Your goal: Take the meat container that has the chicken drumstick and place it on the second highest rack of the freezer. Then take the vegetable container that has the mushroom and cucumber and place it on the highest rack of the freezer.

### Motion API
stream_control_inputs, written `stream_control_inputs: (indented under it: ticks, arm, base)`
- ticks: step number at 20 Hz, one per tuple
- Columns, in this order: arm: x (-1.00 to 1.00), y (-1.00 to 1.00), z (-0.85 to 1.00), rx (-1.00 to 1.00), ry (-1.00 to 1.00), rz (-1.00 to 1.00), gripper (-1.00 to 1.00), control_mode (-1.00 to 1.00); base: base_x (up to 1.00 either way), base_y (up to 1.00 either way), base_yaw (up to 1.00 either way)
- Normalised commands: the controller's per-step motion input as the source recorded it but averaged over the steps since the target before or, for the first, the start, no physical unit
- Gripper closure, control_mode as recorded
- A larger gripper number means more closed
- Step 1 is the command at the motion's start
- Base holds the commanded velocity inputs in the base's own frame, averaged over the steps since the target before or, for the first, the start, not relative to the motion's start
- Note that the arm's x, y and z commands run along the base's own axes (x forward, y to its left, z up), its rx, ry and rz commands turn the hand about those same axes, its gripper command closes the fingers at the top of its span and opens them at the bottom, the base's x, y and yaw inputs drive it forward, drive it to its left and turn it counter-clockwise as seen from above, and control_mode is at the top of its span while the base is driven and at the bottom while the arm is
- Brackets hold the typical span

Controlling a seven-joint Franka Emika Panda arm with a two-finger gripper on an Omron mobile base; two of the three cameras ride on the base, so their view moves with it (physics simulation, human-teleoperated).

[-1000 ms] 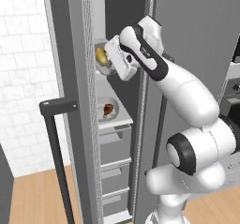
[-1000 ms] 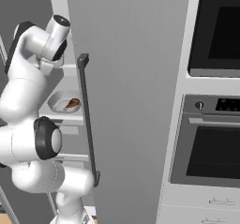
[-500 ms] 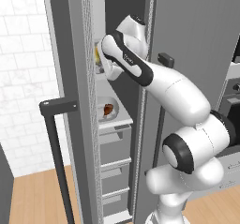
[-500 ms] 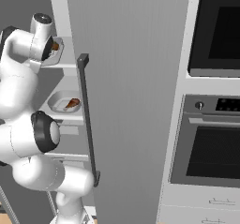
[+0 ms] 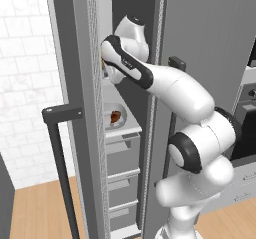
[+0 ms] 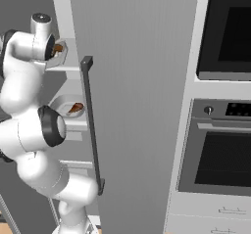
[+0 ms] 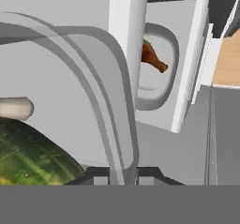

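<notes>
At upper left of the left base view, inside the freezer (image 5: pixel 80 58), the end effector (image 7: pixel 123 176) stands nearly closed on the vegetable container's rim (image 7: pixel 112 101); the cucumber (image 7: pixel 28 157) lies inside.

The arm (image 5: pixel 175 90) is showing as a chain of glossy white, rounded shells, swelling into fat bulbous segments lower down. Dark bands and black discs are marking its joints (image 6: pixel 51 126), and a black strip is running along the forearm shell. A short white cylinder with a dark cap (image 6: pixel 41 18) is topping the wrist end.
</notes>
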Motion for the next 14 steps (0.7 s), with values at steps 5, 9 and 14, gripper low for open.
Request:
stream_control_inputs:
  ticks: [5,9,14]
  arm:
    - [0.61,0.03,0.0,-0.03,0.03,0.0,1.0,-1.0]
    - [0.4,0.0,0.0,0.0,0.03,0.0,1.0,-1.0]
    - [0.54,0.0,0.0,0.02,0.04,0.0,1.0,-1.0]
  base:
    - [0.0,0.0,0.0]
    - [0.0,0.0,0.0]
    - [0.0,0.0,0.0]
